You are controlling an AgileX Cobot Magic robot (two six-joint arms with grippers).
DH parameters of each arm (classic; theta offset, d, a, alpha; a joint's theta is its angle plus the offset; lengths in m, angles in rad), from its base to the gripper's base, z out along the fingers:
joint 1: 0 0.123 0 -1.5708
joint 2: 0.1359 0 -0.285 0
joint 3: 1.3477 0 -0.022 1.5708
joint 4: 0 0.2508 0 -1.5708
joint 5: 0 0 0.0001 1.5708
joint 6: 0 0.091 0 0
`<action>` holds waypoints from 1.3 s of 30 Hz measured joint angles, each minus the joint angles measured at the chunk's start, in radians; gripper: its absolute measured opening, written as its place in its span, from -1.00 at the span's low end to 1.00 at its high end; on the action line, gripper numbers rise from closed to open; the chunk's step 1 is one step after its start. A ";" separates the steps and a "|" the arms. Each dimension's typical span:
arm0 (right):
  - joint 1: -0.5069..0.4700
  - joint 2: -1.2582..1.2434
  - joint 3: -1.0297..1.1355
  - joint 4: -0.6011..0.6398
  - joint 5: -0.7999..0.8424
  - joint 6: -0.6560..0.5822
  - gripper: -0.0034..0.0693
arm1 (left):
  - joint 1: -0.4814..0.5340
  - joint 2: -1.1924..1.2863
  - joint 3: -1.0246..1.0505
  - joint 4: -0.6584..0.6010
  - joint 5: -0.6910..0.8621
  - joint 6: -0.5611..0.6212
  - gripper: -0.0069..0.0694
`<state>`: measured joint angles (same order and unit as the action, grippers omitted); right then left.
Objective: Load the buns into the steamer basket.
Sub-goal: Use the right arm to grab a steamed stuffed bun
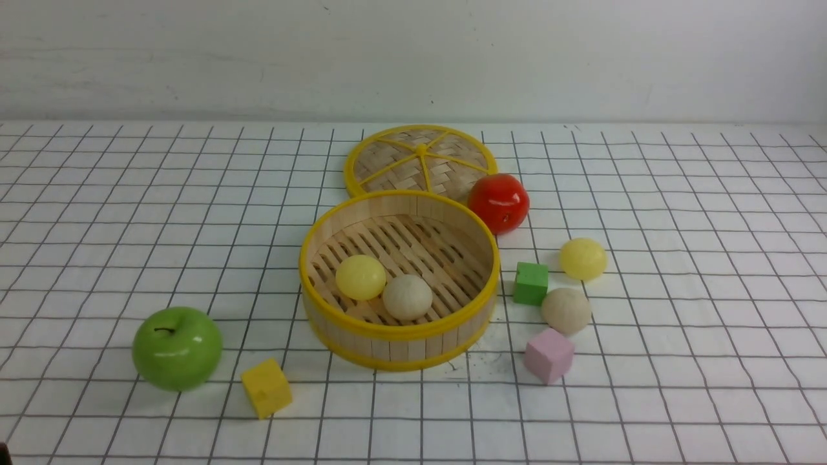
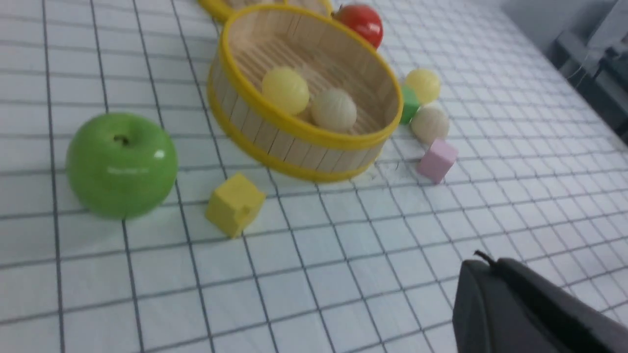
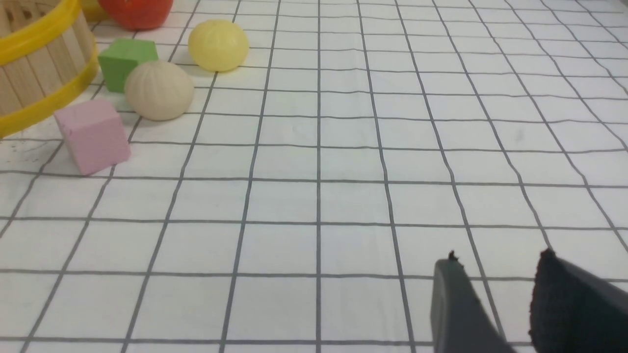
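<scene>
From the front view I saw the inner yellow bun and inner beige bun side by side inside the steamer basket, while the loose yellow bun and loose beige bun lay just right of the basket. The left wrist view showed the left gripper closed on nothing, well apart from the basket. The right wrist view showed the right gripper empty, jaws apart, with the loose pair ahead beside the basket, so I judged that arm nearer.

Left gripper: jaws pressed together, nothing pinched, tips pointing forward and down. Right gripper: jaws parted, clear gap between tips, empty, tips pointing forward and down.
</scene>
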<state>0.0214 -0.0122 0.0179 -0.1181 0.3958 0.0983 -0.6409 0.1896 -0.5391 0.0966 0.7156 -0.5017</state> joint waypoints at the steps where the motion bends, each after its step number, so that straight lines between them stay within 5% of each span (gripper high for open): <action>1: 0.000 0.000 0.000 0.000 0.000 0.000 -0.25 | 0.000 0.001 0.000 0.002 -0.019 0.000 -0.85; 21: 0.000 0.000 0.000 0.000 0.000 0.000 -0.25 | 0.010 0.001 0.044 0.041 -0.043 0.001 -0.85; 33: 0.000 0.000 0.000 0.000 0.000 0.000 -0.25 | 0.397 -0.072 0.348 0.050 -0.421 0.003 -0.85; 39: 0.000 0.000 0.000 0.000 0.000 0.000 -0.25 | 0.507 -0.160 0.524 0.059 -0.496 0.003 -0.85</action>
<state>0.0214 -0.0122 0.0179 -0.1181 0.3958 0.0983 -0.1343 0.0300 -0.0156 0.1551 0.2195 -0.4986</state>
